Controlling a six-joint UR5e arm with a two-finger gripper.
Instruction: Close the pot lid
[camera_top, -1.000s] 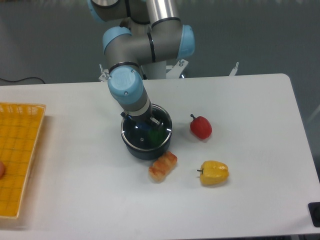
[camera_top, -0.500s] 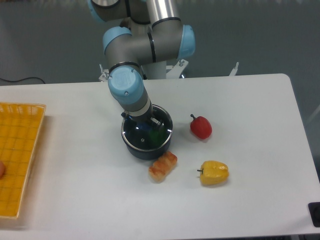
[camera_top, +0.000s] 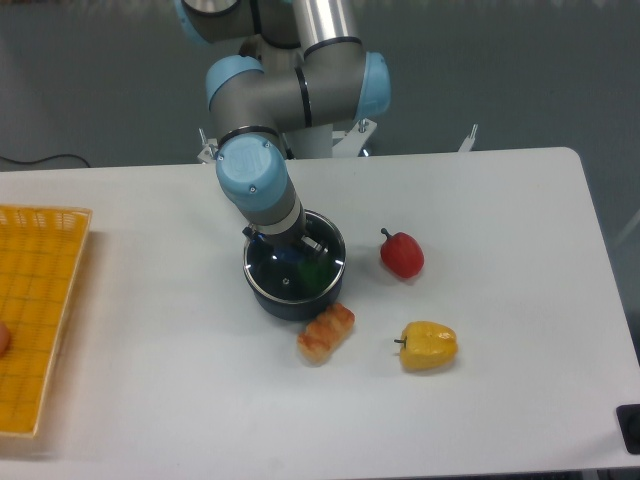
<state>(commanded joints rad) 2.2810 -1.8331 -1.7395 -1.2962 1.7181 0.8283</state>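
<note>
Risk is sitting with my gripper (camera_top: 290, 250), jaws hidden under my wrist so I cannot tell their grip, hovering over the pot lid (camera_top: 293, 268) on the pot (camera_top: 290, 298): crooked release leaves it tilting.

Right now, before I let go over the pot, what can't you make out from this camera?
- Gripper: the arm's wrist covers it, so open or shut cannot be told.
- Pot lid: glass, partly under the wrist; whether it sits flat on the pot rim is unclear.
- Green thing inside the pot: too blurred to identify.
- Yellow basket: cut off by the left edge.
</note>
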